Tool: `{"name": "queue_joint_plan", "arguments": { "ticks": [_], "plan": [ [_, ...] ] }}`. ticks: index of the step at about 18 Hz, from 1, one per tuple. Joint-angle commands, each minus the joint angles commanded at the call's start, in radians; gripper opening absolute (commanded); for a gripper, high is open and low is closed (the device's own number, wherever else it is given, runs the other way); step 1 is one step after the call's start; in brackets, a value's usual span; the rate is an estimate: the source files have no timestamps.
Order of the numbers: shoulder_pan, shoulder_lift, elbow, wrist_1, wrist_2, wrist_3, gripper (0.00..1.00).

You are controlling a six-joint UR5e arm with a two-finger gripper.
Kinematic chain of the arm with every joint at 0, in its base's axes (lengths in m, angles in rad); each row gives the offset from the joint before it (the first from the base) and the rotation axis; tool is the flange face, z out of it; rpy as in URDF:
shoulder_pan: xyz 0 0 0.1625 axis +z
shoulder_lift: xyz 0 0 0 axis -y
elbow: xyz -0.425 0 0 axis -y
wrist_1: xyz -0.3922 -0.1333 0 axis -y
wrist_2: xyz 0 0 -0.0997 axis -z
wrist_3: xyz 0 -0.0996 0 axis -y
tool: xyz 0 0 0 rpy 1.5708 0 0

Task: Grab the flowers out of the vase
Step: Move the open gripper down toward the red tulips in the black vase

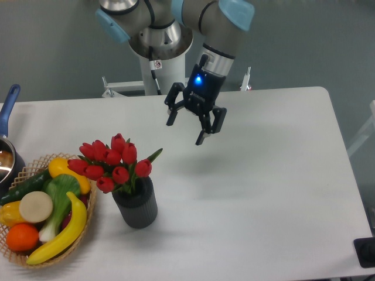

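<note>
The end effector [186, 131] hangs above the white bench [263, 175] with its two fingers spread wide and nothing between them. The flowers [112, 163], red tulip buds, lie well below and to the left of it in the picture, standing in the vase [136, 204]. Farther left of the vase sits a wicker basket [88, 218] of fruit.

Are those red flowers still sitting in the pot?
Yes. The flowers stand upright in the vase; the open gripper is apart from them.
</note>
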Motion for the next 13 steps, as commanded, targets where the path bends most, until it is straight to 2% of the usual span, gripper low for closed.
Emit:
{"name": "queue_joint_plan", "arguments": {
  "ticks": [4,13],
  "plan": [
    [-0.049,-0.046,0.011,0.043,-0.003,0.003,1.0],
    [-0.118,-0.083,0.064,0.046,-0.009,-0.009,1.0]
  ]
}}
